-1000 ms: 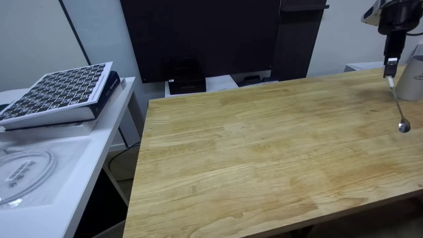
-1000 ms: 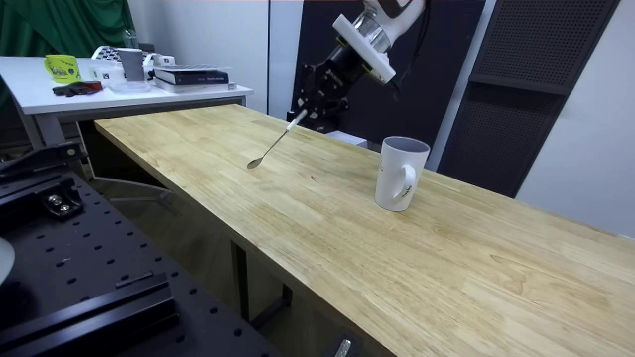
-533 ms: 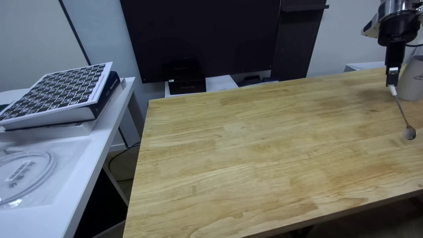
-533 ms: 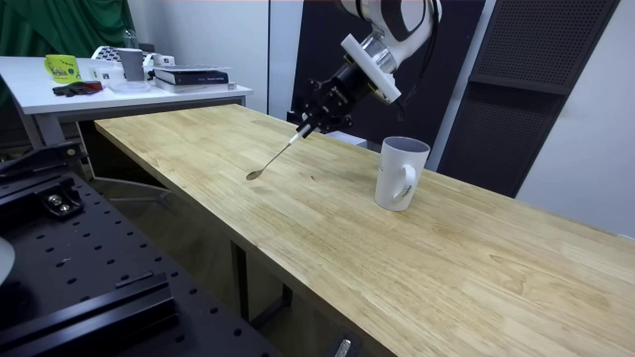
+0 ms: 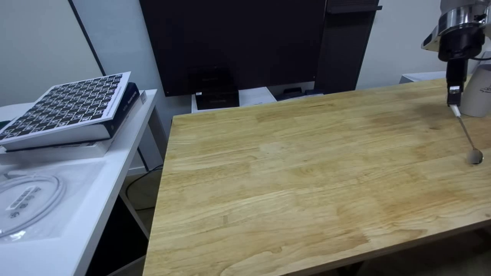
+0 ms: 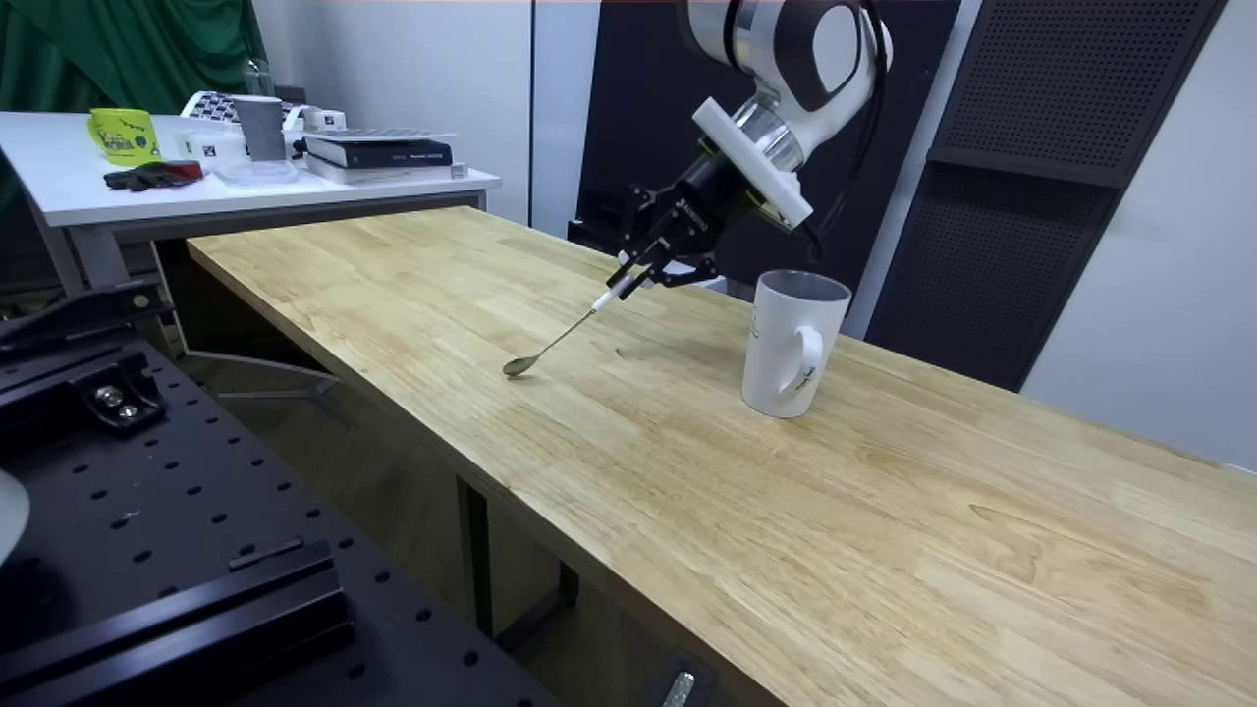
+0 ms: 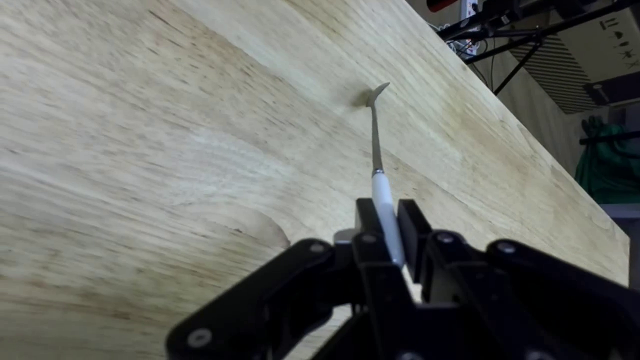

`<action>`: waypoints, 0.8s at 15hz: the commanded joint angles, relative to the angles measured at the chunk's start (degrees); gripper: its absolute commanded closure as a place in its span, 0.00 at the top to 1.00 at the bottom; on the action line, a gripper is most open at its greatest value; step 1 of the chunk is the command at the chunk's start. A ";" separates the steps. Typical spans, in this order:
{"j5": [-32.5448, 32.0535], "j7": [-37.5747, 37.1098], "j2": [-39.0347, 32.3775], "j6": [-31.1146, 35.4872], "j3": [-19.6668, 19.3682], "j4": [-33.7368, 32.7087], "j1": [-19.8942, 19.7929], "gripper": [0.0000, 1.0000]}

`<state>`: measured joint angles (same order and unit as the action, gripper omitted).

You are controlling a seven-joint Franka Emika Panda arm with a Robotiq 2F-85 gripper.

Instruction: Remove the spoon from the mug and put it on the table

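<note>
My gripper (image 6: 629, 279) is shut on the white handle of the spoon (image 6: 565, 335), its jaws on both sides of it in the wrist view (image 7: 384, 206). The spoon (image 7: 376, 140) slants down from the fingers. Its silvery bowl is at or just above the wooden table (image 6: 687, 471), with a small shadow beside it; I cannot tell if it touches. The pale mug (image 6: 791, 353) stands upright on the table, beside the gripper and apart from the spoon. In an exterior view, the mug (image 5: 477, 92) is partly cut off at the right edge, behind the gripper (image 5: 454, 103).
A white side table (image 6: 255, 201) holds books (image 6: 378, 154), a green mug (image 6: 125, 135) and a grey cup (image 6: 260, 128). A dark perforated platform (image 6: 196, 511) lies in front of the wooden table. A dark screen (image 5: 238, 42) stands behind it.
My gripper has come down with the spoon, so the bowl is now much closer to the table. In an exterior view it also shifts slightly toward the mug. The mug has not moved.
</note>
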<state>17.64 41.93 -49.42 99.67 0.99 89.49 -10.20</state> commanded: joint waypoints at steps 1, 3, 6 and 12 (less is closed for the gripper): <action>-2.54 -4.31 -5.30 2.16 0.42 -5.86 0.20 0.04; -4.04 -6.20 -4.51 5.96 0.01 -4.63 1.55 0.04; -7.32 -10.61 -3.49 12.63 -0.60 -2.87 3.77 0.04; -15.11 -19.89 -3.00 24.64 -1.54 -0.43 7.46 0.47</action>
<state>7.59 26.49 -50.09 118.27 0.80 89.85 -4.05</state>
